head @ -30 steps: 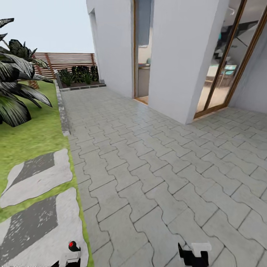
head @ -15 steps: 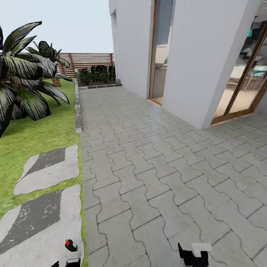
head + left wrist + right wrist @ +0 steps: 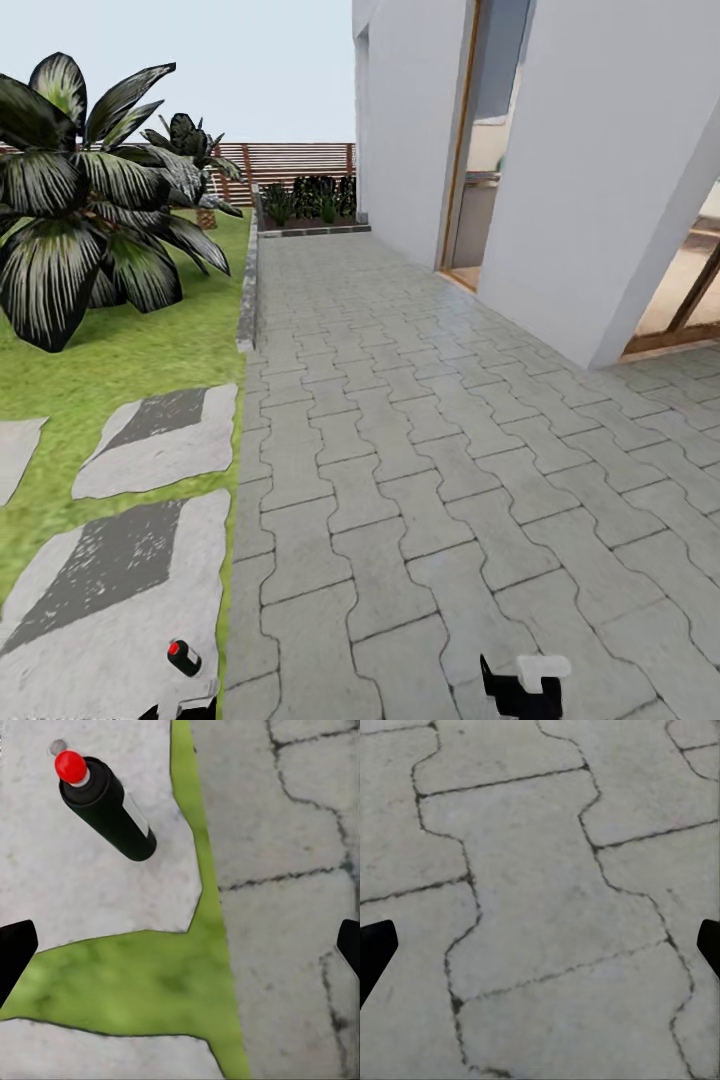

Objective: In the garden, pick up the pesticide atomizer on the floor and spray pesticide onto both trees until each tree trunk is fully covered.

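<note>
The ground is a grey interlocking-paver patio [image 3: 420,440] running along a white house wall [image 3: 590,170] with wood-framed door openings. Along the patio's left edge lies a green lawn [image 3: 110,360] set with pale stepping slabs [image 3: 160,440]. A stone kerb [image 3: 247,290] separates lawn and paving farther back. A short palm [image 3: 80,200] with dark striped fronds stands on the lawn. A brown horizontal-slat fence [image 3: 290,165] closes the far end, with a low planter bed [image 3: 310,205] in front of it.

The pesticide atomizer [image 3: 105,802], a black bottle with a red cap, stands upright on a stepping slab, just beside the grass strip bordering the pavers. In the head view it appears at the lower edge [image 3: 183,656], just ahead of the left gripper [image 3: 180,712].

Left gripper: fingers spread wide, empty, above the slab and grass, apart from the bottle. Right gripper [image 3: 522,692]: fingers spread wide, empty, above bare pavers.

Both grippers are cut off by the head view's lower edge. In the wrist views only dark fingertips [image 3: 15,952] show at the frame sides. The interior behind the doors is blurred.
</note>
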Tool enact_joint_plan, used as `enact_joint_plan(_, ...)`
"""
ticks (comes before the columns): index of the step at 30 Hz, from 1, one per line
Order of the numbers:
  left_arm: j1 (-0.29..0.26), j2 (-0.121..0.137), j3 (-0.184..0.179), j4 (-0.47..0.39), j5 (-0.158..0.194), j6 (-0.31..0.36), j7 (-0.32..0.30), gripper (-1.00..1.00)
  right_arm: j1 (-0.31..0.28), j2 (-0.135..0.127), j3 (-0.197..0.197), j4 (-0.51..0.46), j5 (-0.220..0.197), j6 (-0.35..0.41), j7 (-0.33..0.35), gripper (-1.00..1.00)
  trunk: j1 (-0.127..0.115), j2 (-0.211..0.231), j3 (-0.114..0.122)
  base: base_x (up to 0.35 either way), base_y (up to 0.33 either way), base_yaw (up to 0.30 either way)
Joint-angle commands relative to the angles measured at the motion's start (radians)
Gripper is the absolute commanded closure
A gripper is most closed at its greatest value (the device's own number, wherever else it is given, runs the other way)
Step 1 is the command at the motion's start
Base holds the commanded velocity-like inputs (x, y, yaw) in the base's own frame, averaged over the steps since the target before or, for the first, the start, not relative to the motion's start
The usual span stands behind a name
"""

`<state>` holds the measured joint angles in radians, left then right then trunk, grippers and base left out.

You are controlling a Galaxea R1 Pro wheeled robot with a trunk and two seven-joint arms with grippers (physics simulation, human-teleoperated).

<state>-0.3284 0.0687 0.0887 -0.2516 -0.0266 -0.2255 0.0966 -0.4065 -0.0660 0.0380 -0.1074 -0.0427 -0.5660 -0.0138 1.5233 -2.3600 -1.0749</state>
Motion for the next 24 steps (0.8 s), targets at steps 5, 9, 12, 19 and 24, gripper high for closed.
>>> enact_joint_plan(5,0.0,0.0,0.0,-0.001,0.002,0.0,0.0,-1.0,0.0,0.0,0.0,0.0,0.0,0.0,0.0,-1.0,0.0,0.0,0.0,0.201,-0.186,0.278)
enact_joint_plan(9,0.0,0.0,0.0,-0.001,0.002,0.0,0.0,-1.0,0.0,0.0,0.0,0.0,0.0,0.0,0.0,-1.0,0.0,0.0,0.0,0.095,-0.037,0.278)
enact_joint_plan(12,0.0,0.0,0.0,-0.001,0.002,0.0,0.0,-1.0,0.0,0.0,0.0,0.0,0.0,0.0,0.0,-1.0,0.0,0.0,0.0,0.025,-0.009,0.278)
enact_joint_plan(19,0.0,0.0,0.0,0.0,0.002,0.0,0.0,-1.0,0.0,0.0,0.0,0.0,0.0,0.0,0.0,-1.0,0.0,0.0,0.0,0.004,-0.001,0.278)
enact_joint_plan(24,0.0,0.0,0.0,0.0,0.003,0.0,0.0,-1.0,0.0,0.0,0.0,0.0,0.0,0.0,0.0,-1.0,0.0,0.0,0.0,0.041,-0.016,0.278)
